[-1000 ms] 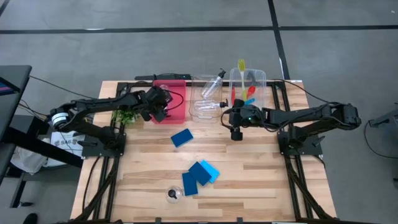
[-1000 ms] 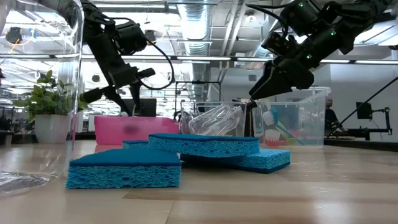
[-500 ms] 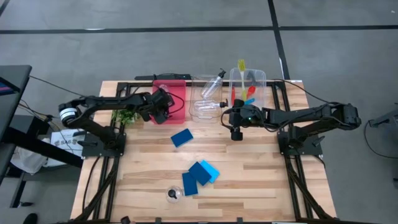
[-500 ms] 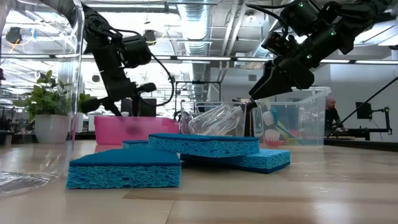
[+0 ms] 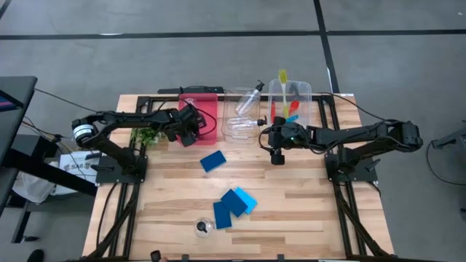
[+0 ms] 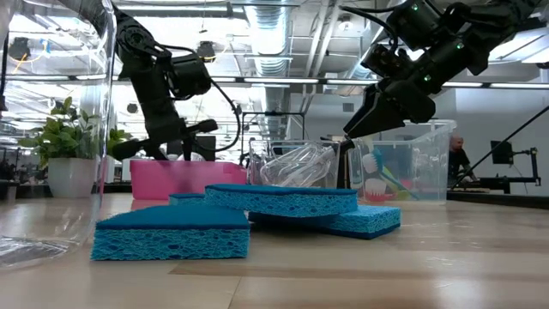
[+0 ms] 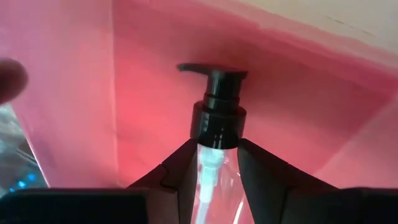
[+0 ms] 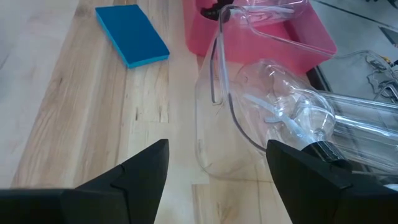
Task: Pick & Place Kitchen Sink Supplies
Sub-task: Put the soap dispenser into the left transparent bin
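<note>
My left gripper point(image 5: 191, 129) hangs over the red tray point(image 5: 206, 109), shut on a small clear bottle point(image 7: 211, 177) with a black pump cap point(image 7: 217, 106). My right gripper point(image 5: 277, 151) stands open and empty beside a clear bin point(image 8: 249, 124) that holds another clear bottle point(image 8: 292, 109). A blue sponge point(image 5: 212, 161) lies flat mid-table. Two or three more sponges point(image 5: 233, 205) lie overlapping toward the near edge. A further clear bottle point(image 5: 202, 227) rests by the front edge. Yellow-green, red and blue brushes point(image 5: 287, 102) stand in the far right bin. My left gripper pinches the bottle's clear shoulder point(image 7: 210, 163), just behind the black cap, between its two fingers point(image 7: 180, 168). The fingers slant down from above and lie along the bottle, whose cap end points past them toward the tray floor. Whether the bottle touches the tray I cannot tell.
A leafy plant point(image 5: 145, 137) stands left of the tray. Two clear bins point(image 5: 244, 120) point(image 5: 306, 91) sit right of the tray along the far edge, one with a bottle point(image 5: 250, 97) sticking out. Bare wood lies between the sponges and the grippers.
My left gripper has sunk toward the red tray, rolling its wrist as it went. The bottle has gone down with it.
</note>
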Controlling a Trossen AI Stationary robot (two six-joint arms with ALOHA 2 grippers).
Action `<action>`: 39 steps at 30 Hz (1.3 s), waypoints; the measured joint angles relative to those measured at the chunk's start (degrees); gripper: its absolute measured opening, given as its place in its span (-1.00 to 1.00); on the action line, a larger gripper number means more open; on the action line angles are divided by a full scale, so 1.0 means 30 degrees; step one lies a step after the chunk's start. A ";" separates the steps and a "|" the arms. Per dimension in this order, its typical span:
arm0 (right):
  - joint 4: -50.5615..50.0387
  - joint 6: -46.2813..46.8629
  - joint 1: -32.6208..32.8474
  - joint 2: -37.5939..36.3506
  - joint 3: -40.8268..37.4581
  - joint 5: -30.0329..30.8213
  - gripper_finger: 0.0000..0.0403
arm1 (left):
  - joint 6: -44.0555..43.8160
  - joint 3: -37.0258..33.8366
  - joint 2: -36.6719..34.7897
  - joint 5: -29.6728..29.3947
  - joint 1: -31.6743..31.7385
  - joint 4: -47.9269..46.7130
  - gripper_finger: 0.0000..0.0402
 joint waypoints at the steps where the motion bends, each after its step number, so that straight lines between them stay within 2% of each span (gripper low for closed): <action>1: 0.0000 -0.0003 0.0000 0.0000 0.0000 0.0000 0.31 | 0.0172 0.0000 -0.0004 0.0198 0.0000 0.0036 -0.42; 7: -0.0080 0.0008 0.0000 0.0005 0.0000 -0.0116 0.31 | -0.0277 0.0000 -0.0007 0.1492 -0.0015 0.0375 -0.42; 16: -0.0073 0.0022 0.0000 0.0007 0.0000 -0.0430 0.31 | -0.2490 0.0007 -0.0022 0.1242 -0.0146 0.0948 -0.42; 31: -0.0066 0.0050 0.0000 0.0007 0.0000 -0.0510 0.31 | -0.1543 0.0007 -0.0022 0.1127 0.0633 0.2103 -0.42; 39: -0.0063 0.0037 0.0000 0.0007 0.0000 -0.0517 0.31 | -0.2938 0.0007 -0.0022 0.1113 0.0648 0.2412 -0.42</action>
